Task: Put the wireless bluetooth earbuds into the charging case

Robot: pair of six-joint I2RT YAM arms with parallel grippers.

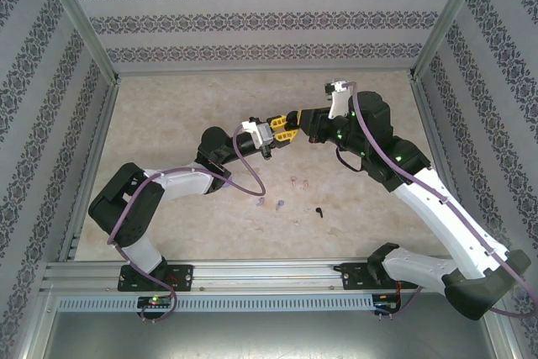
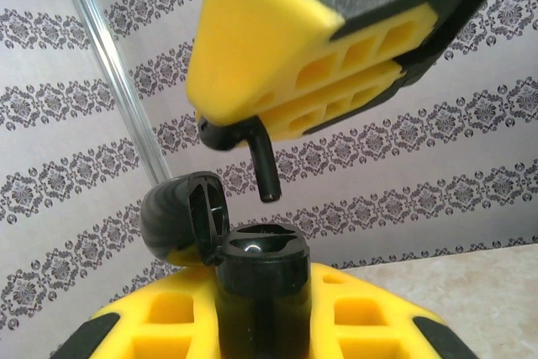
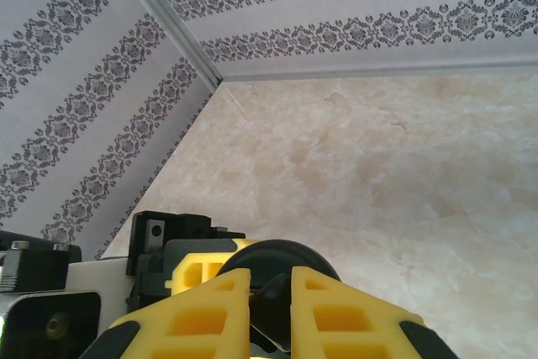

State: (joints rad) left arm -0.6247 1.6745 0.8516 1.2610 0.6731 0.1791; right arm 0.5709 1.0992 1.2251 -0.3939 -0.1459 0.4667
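Observation:
Above the table my left gripper [image 1: 271, 137] [image 2: 256, 321] is shut on a black charging case [image 2: 259, 271]. The case stands upright with its lid [image 2: 178, 216] flipped open to the left. My right gripper [image 1: 303, 114] [image 3: 271, 296] reaches in from above, shut on a black earbud [image 2: 262, 161] [image 3: 296, 313]. The earbud's stem points down and hangs a little above the case's open top, not touching it. On the table lie another black earbud [image 1: 320, 211], two purple earbuds [image 1: 271, 203] and two pale pink earbuds [image 1: 300, 182].
The beige tabletop [image 1: 185, 115] is walled by patterned panels with metal posts [image 1: 84, 27] at the corners. A metal rail [image 1: 269, 275] runs along the near edge beside the arm bases. The loose earbuds lie below and in front of both grippers.

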